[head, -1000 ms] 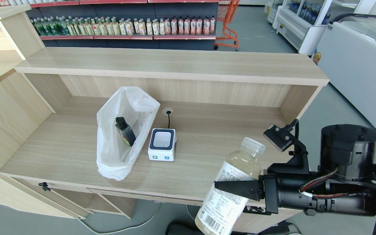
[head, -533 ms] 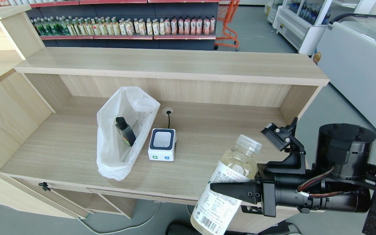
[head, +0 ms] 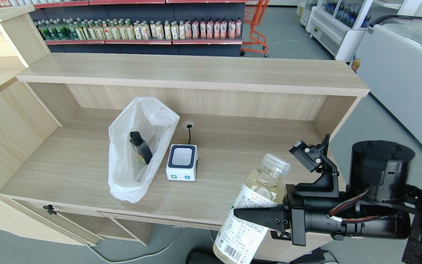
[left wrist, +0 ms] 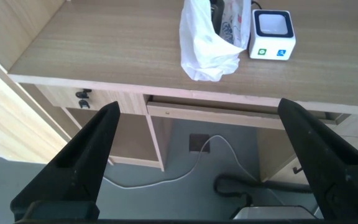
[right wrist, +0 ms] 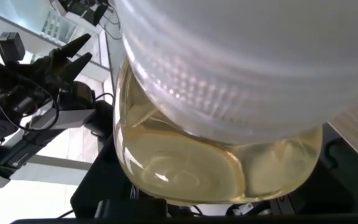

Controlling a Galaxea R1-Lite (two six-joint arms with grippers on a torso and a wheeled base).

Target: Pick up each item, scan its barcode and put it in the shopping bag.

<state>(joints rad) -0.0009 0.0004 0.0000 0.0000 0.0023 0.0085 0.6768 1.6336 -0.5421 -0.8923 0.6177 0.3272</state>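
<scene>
Evidently meant for the scanner (head: 182, 161) mid-bench, the bottle (head: 258, 198) is clamped, tilted, in the right claw (head: 249, 220) off the bench's (head: 233, 146) front edge; the left claw (left wrist: 197, 109) stands spread apart.

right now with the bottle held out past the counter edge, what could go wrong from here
1. The right pincer grips the bottle tilted, seemingly beyond the counter's front edge; a slip would likely drop it to the floor.
2. Its barcode sits low on the label, far from the scanner; the scan may miss unless the bottle is turned.
3. The shopping bag is floppy and already holds a dark bottle; its rim may snag.
</scene>
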